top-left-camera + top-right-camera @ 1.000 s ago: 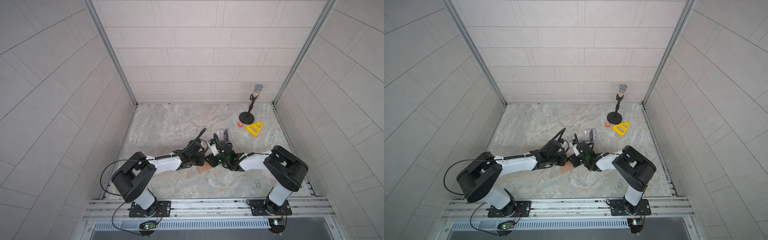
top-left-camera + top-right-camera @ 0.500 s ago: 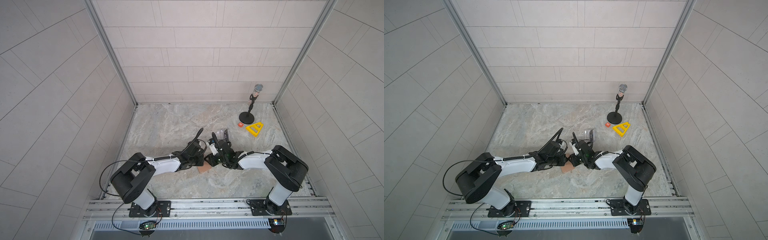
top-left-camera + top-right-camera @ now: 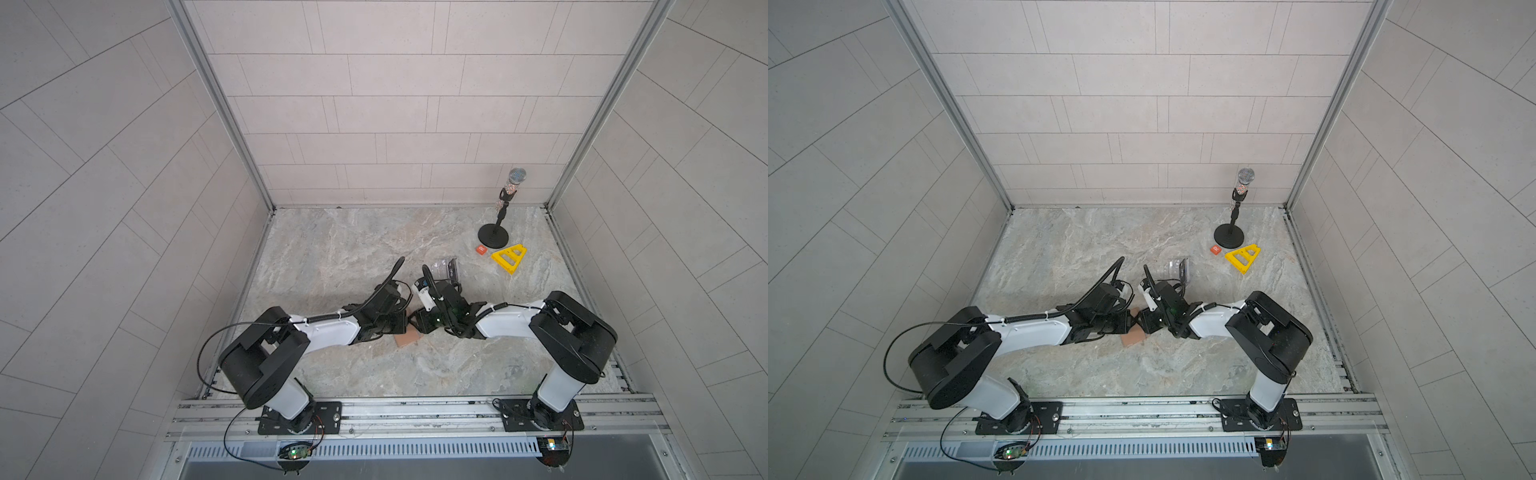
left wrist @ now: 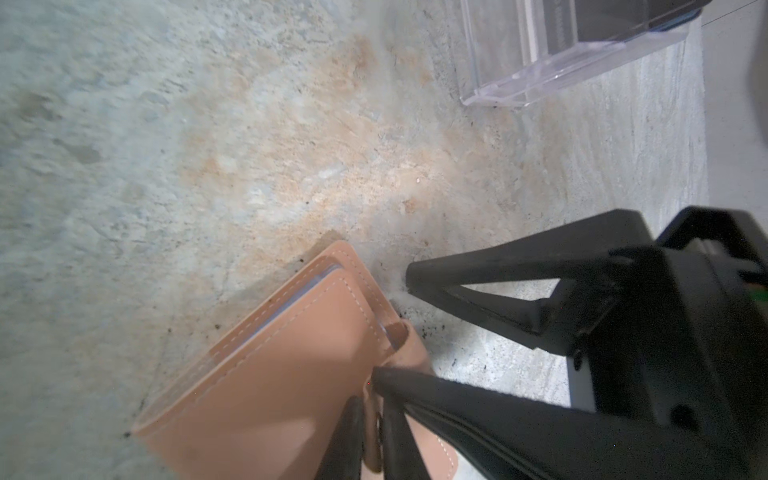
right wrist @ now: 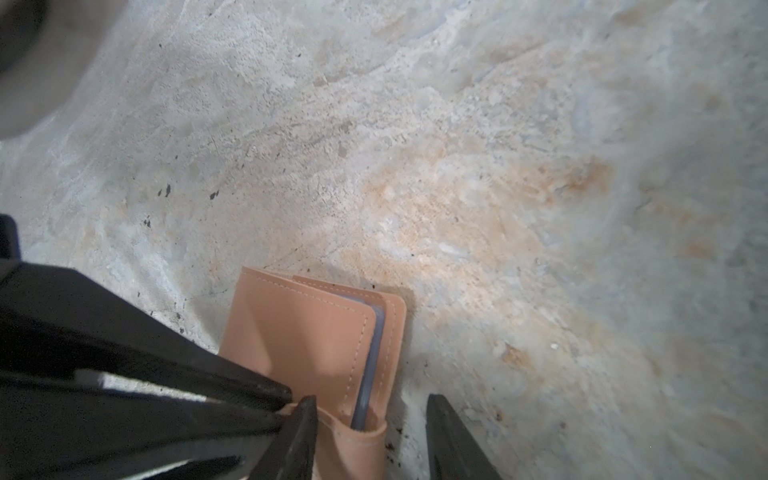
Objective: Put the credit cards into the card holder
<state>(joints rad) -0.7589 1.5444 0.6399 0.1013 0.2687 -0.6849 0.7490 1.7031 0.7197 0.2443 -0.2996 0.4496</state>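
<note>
Though in both top views the tan-pink leather card holder [image 3: 407,338] lies where it lay 1 sec ago, one grip changed. Left wrist: left gripper [image 4: 371,419] pinches its snap tab [image 4: 409,349]. Right wrist: right gripper [image 5: 370,411] now spread wide, letting go; pale lilac plastic card [image 5: 368,361] tucked inside, so insertion prob. done.

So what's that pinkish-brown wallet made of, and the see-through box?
Wallet: looks like smooth tan leather, maybe fake leather. It is matte, with pale stitching along its edges. Box: probably clear hard plastic. You can see the table through it, and its edges shine.
</note>
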